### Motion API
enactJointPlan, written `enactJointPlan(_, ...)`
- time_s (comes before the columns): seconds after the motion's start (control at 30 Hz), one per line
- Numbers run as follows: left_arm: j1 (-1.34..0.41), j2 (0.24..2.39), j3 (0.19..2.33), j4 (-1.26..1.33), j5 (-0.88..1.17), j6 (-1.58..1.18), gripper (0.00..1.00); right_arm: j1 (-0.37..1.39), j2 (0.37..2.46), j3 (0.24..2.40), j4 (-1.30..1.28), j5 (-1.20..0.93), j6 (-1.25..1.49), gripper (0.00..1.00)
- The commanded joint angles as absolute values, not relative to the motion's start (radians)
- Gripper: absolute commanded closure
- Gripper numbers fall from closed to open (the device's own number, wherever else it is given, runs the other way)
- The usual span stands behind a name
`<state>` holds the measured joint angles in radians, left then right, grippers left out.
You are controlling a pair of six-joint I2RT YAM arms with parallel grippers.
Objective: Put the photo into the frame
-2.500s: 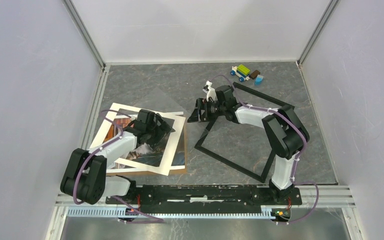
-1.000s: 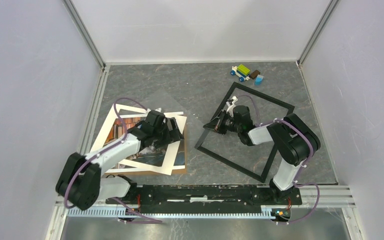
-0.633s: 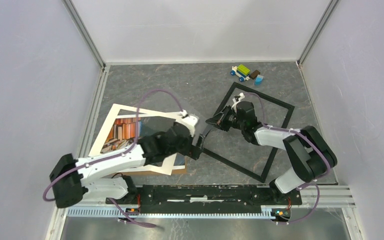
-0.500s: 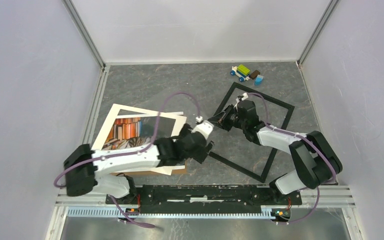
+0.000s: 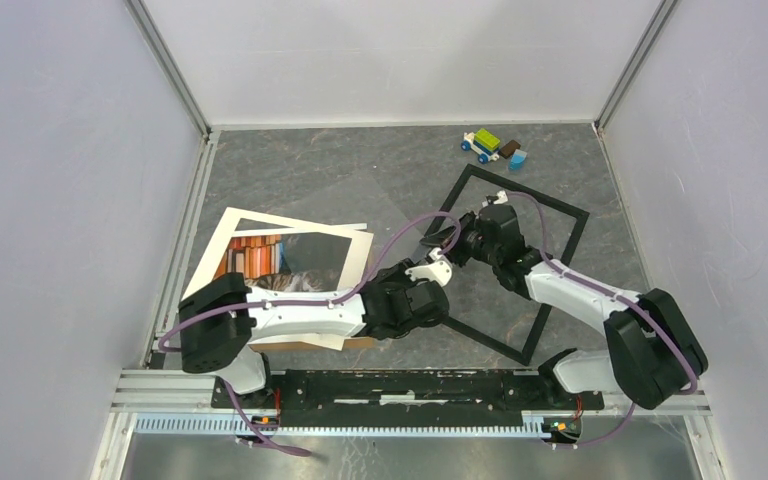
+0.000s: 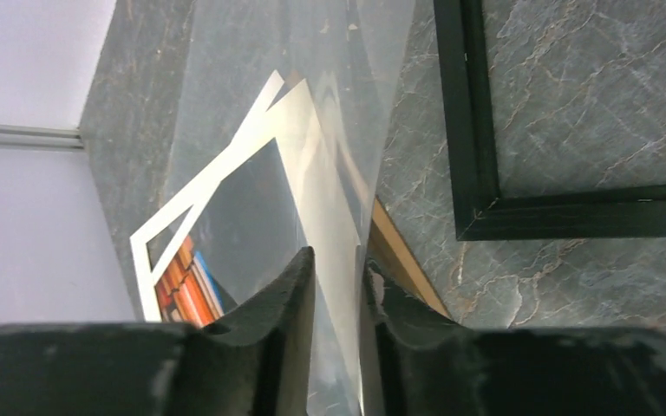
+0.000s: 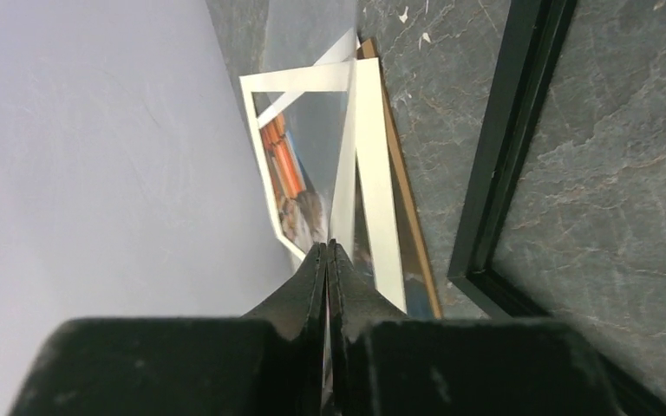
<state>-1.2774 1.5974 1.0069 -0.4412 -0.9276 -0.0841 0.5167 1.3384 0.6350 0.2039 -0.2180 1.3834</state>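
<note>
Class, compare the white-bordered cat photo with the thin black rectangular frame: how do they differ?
The photo is a solid print, white-edged; the frame is black and open, table showing through. The photo lies on brown cardboard; the frame lies straight on the grey table. Both lie flat, askew.

On the counter there is one photo, one cream mat, one black frame and one brown cardboard board; one clear sheet is held up by the tools. Two tools are in view, the left tool and the right tool. Beyond the right tool sit one toy car, one brown block and one blue block.
</note>
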Motion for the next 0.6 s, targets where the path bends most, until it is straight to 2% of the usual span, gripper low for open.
enactJointPlan(0.0, -1.291, 1.557, 1.024, -0.434, -1.01, -0.057, 0.8, 0.522, 1.308, 0.691, 0.102, -0.171, 1.206, 0.83)
enactJointPlan(0.03, -1.293, 1.545, 1.018, -0.432, -1.008, -0.064, 0.84, 0.515, 1.315, 0.716, 0.043, -0.163, 1.12, 0.69)
enactJointPlan(0.13, -1.293, 1.52, 0.985, -0.394, -1.005, -0.062, 0.86, 0.446, 1.345, 0.756, -0.064, -0.201, 0.86, 0.38)
enactJointPlan(0.2, -1.295, 1.505, 0.968, -0.381, -1.002, -0.064, 0.89, 0.379, 1.38, 0.772, -0.09, -0.301, 0.77, 0.21)
enactJointPlan(0.23, -1.296, 1.498, 0.961, -0.38, -1.003, -0.067, 0.91, 0.343, 1.409, 0.8, -0.113, -0.374, 0.728, 0.16)
enactJointPlan(0.33, -1.299, 1.464, 0.936, -0.372, -1.001, -0.072, 0.96, 0.285, 1.498, 0.915, -0.189, -0.506, 0.632, 0.08)
enactJointPlan(0.47, -1.304, 1.406, 0.912, -0.347, -0.976, -0.075, 0.98, 0.286, 1.63, 1.026, -0.2, -0.608, 0.653, 0.02)
enactJointPlan(0.57, -1.305, 1.339, 0.87, -0.293, -0.931, -0.066, 0.98, 0.29, 1.706, 1.097, -0.219, -0.603, 0.687, 0.03)
